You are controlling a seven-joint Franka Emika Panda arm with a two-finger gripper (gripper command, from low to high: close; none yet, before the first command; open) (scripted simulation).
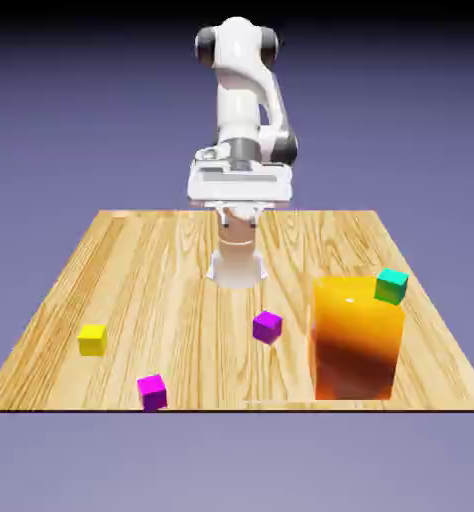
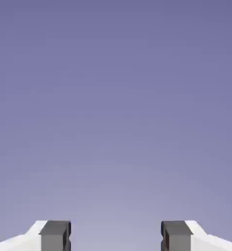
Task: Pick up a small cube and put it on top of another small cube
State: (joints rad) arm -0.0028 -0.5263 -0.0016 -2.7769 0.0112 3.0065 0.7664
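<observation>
The small bright pink-magenta cube [image 1: 152, 391] rests near the table's front edge, left of centre in the exterior view. A darker violet-purple cube [image 1: 267, 326] lies mid-table, and a yellow cube [image 1: 92, 339] sits further left. My gripper [image 1: 240, 220] hangs high over the far middle of the table, well away from every cube. In the hand view my gripper [image 2: 116, 236] is open, its grey fingertips [image 2: 55, 235] wide apart with only blue-violet backdrop between them. No cube shows in that view.
A tall orange block [image 1: 357, 340] stands at the exterior view's front right, with a small green cube [image 1: 391, 286] on its top corner. The wooden table [image 1: 161, 270] ends just in front of the pink-magenta cube.
</observation>
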